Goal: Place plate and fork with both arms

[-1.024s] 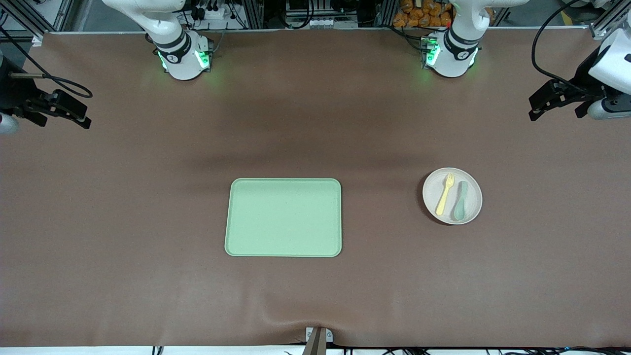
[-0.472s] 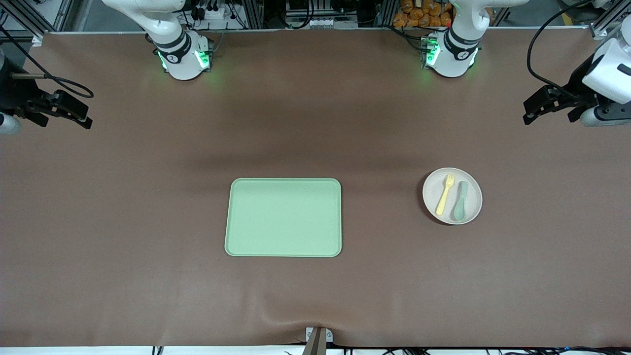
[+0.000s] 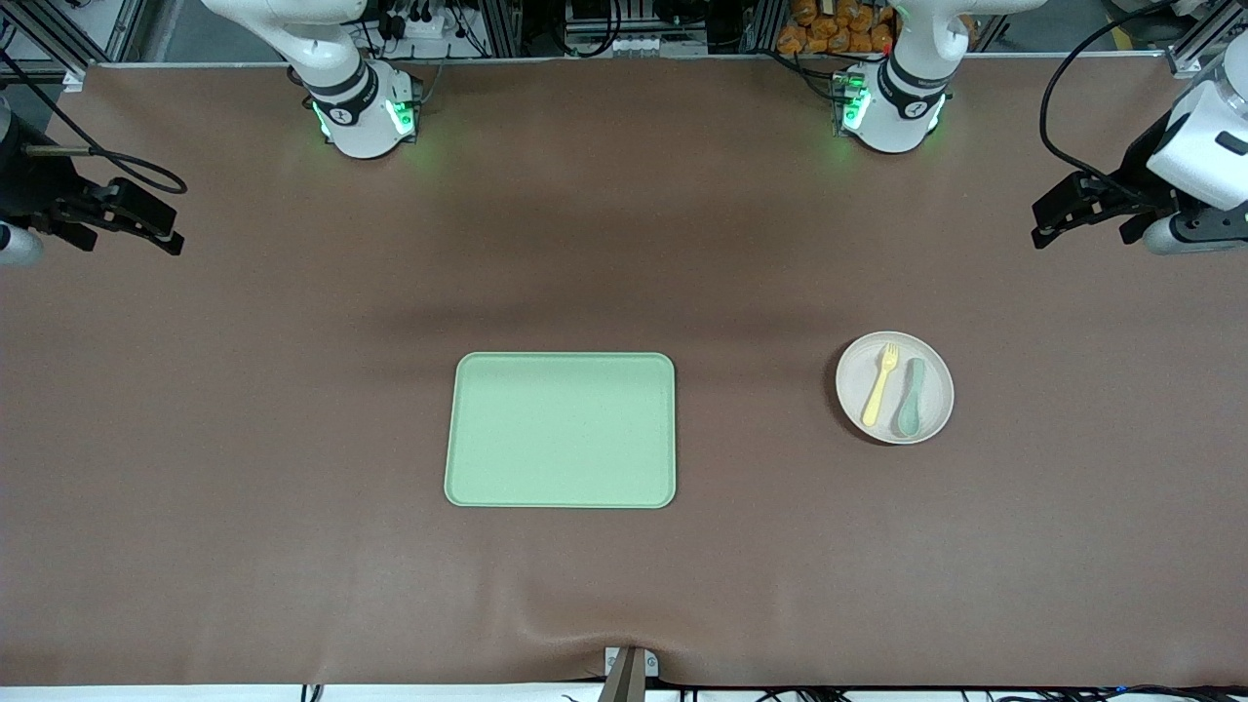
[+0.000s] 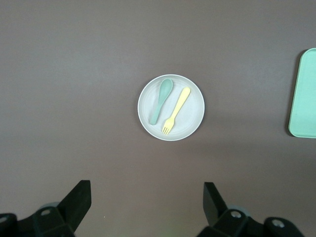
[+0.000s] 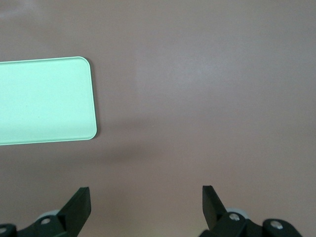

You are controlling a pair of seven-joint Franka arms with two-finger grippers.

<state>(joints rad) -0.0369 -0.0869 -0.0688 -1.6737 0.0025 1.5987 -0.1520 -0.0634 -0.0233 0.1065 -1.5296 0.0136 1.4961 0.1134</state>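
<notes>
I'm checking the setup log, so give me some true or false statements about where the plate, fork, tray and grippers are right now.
1. The fork lies on the plate beside a spoon. True.
2. The plate sits on the green tray. False: it rests on the table, toward the left arm's end.
3. The left gripper holds the fork. False: it is open, holding nothing.
4. The right gripper is open. True.
5. The tray holds nothing. True.

Muted pastels sitting on a plain brown counter (image 3: 292, 409)

The plate (image 3: 931, 417) is showing off-white, carrying a pale-yellow fork (image 3: 879, 384) and a grey-green spoon (image 3: 911, 398); the tray (image 3: 561, 430) is glowing plain light green; both white arms are ending in black, the left claw (image 4: 147, 200) and right claw (image 5: 146, 200) alike.
</notes>
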